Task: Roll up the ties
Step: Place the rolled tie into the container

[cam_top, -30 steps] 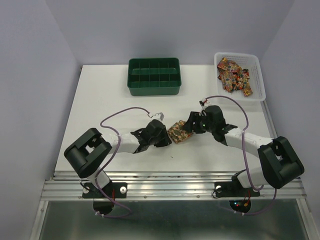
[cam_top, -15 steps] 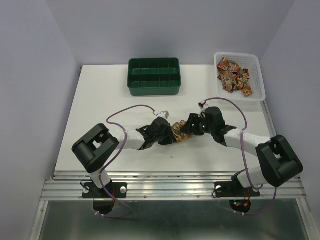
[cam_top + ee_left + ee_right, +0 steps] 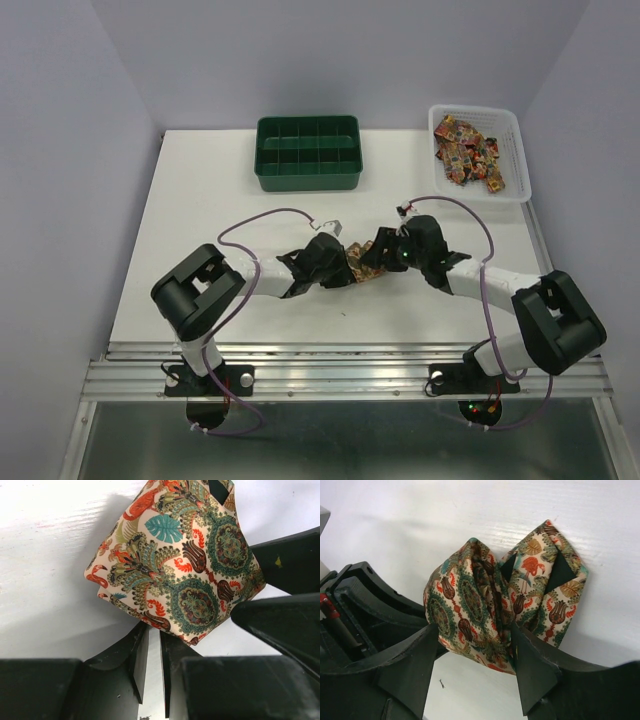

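One patterned tie (image 3: 358, 265) is bundled into a short roll at the table's middle, between both grippers. In the right wrist view my right gripper (image 3: 472, 635) is part open around the roll (image 3: 470, 605), one finger on each side. The tie's pointed end (image 3: 555, 565) leans against the roll's right side. In the left wrist view my left gripper (image 3: 154, 629) has its jaws a narrow slit apart, and its tips nip the roll's lower corner (image 3: 185, 565). From above, the left gripper (image 3: 338, 268) and the right gripper (image 3: 378, 258) almost meet.
A green compartment tray (image 3: 307, 180) stands at the back centre. A white basket (image 3: 522, 165) at the back right holds several more ties (image 3: 468, 150). Purple cables (image 3: 260, 218) loop over both arms.
The left arm has pushed right, so its gripper now covers part of the tie. The right gripper has edged slightly left. Neither gripper's jaw gap has changed.
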You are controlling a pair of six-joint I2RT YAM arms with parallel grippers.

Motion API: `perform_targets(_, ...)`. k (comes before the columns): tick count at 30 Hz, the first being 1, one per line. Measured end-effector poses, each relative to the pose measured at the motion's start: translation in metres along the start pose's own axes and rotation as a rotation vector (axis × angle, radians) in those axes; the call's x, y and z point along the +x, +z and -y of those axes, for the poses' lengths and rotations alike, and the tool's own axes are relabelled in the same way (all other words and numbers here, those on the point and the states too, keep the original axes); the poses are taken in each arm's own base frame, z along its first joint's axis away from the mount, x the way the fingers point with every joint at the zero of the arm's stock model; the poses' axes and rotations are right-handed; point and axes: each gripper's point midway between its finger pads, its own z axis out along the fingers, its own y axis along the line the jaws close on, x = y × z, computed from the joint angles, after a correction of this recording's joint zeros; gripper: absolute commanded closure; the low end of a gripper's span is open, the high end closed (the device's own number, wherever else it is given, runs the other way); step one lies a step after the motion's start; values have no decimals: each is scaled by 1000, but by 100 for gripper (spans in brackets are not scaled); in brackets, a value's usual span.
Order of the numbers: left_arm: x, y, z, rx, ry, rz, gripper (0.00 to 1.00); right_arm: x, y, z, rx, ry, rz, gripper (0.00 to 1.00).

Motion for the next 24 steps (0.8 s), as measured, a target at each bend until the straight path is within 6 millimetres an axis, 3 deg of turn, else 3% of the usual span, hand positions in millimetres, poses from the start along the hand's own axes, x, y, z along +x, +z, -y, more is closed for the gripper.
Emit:
perform_targets(7, 0, -1, -1, 0, 3, 0, 73, -11, -6, 27, 180, 38, 59, 33)
perform_targets(9, 2, -5, -2, -1, 8, 0, 73, -16, -10, 29, 202, 44, 80, 20)
perform_targets(14, -2, -20, 2, 22, 27, 18, 71, -24, -18, 30, 235, 87, 124, 9)
perform_targets(15, -3, -25, 3, 27, 30, 24, 71, -25, -19, 28, 231, 99, 129, 0)
perform_targets(22, -8, -48, -3, 35, 21, 59, 54, -8, -28, 22, 172, 189, 123, 0)
perform_targets(24, -14, -50, -7, 25, 12, 71, 54, -4, -28, 21, 166, 207, 111, 0)
